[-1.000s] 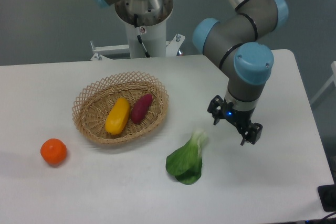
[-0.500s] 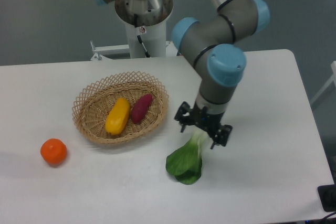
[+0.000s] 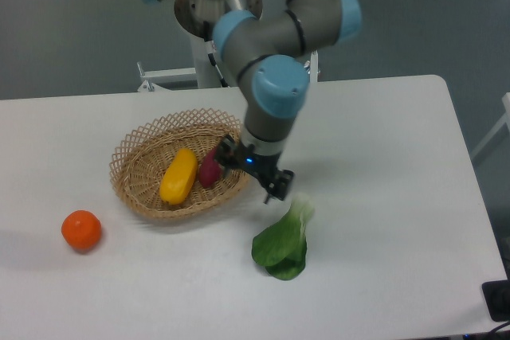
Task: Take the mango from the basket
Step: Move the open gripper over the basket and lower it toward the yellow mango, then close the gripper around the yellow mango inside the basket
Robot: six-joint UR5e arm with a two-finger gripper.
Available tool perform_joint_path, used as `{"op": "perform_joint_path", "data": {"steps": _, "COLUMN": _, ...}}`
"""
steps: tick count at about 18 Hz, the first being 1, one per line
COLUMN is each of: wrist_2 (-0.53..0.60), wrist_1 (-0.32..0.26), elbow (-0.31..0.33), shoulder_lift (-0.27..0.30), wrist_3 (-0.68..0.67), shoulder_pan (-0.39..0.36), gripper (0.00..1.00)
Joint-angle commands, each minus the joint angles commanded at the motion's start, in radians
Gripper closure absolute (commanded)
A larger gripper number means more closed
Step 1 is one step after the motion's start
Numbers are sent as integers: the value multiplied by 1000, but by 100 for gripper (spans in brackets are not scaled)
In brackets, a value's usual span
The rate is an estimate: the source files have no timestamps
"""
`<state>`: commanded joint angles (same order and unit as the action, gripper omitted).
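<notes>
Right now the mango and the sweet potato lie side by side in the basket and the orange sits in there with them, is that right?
Not quite: the orange sits on the table, left of the basket, as the fixed camera shows. The mango and sweet potato do lie side by side in it.

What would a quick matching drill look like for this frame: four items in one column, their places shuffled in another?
Items:
1. smooth oblong yellow mango
2. slim purple-red sweet potato
3. round orange fruit
4. leafy green bok choy

Places:
A. on the table, left of the woven tan wicker basket
B. in the basket, left side
C. on the table, right of the basket
D. in the basket, nearest the gripper

Pairs: 1-B, 2-D, 3-A, 4-C
</notes>
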<state>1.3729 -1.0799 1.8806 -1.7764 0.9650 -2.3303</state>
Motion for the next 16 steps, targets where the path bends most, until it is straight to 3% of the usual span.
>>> {"op": "perform_joint_path", "data": {"steps": 7, "wrist_2": -8, "wrist_1": 9, "elbow": 28, "shoulder_lift": -9, "wrist_3": -158, "shoulder_pan": 86, "gripper": 0}}
{"op": "perform_joint_path", "data": {"steps": 12, "wrist_2": -6, "wrist_1": 87, "elbow": 41, "shoulder_lift": -43, "wrist_3": -265, "shoulder_pan": 115, "gripper": 0}}
{"op": "perform_joint_path", "data": {"steps": 16, "wrist_2": 0, "wrist_1": 104, "elbow": 42, "shoulder_lift": -69, "wrist_3": -298, "shoulder_pan": 131, "gripper": 0}}
